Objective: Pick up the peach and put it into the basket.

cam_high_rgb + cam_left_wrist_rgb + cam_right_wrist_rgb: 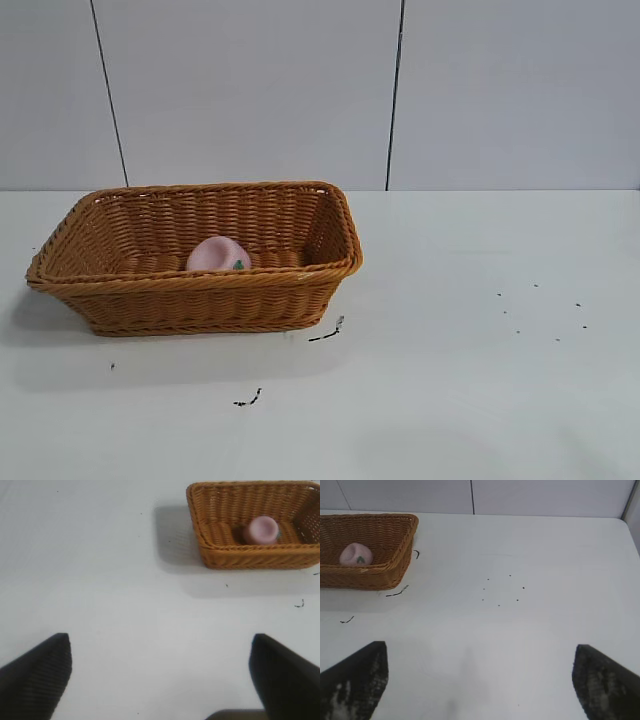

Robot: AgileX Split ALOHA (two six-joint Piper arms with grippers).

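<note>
The pale pink peach (217, 254) lies inside the orange-brown wicker basket (200, 292), near its front wall, green leaf mark showing. The basket stands at the table's left. The peach (263, 529) and basket (240, 555) also show in the left wrist view, and the peach (355, 554) and basket (395, 570) in the right wrist view. My left gripper (161, 672) is open and empty, well away from the basket over bare table. My right gripper (480, 677) is open and empty, also far from the basket. Neither arm shows in the exterior view.
The white table (480, 330) carries small black specks (540, 310) at the right and short dark scuff marks (327, 333) in front of the basket. A grey panelled wall (300, 90) stands behind the table's far edge.
</note>
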